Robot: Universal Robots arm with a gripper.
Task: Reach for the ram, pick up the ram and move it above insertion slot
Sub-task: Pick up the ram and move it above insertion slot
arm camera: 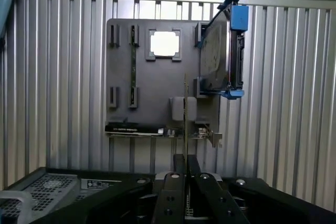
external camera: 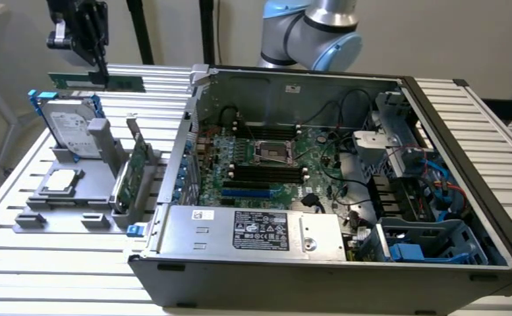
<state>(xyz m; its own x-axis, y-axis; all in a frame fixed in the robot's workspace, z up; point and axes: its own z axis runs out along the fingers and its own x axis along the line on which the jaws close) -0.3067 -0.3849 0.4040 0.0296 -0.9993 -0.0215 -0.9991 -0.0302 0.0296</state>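
Ram [external camera: 97, 81]: your gripper [external camera: 100, 71] clenches it by the top edge, lifted clear above the grey fixture tray [external camera: 62, 197].

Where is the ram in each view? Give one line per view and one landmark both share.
Exterior view: the ram hangs level from the gripper at the upper left, above the gray holder and clear of the case.
Wrist view: the ram shows edge-on as a thin vertical strip rising from the gripper.
Shared landmark: the hard drive in its blue-tabbed frame.
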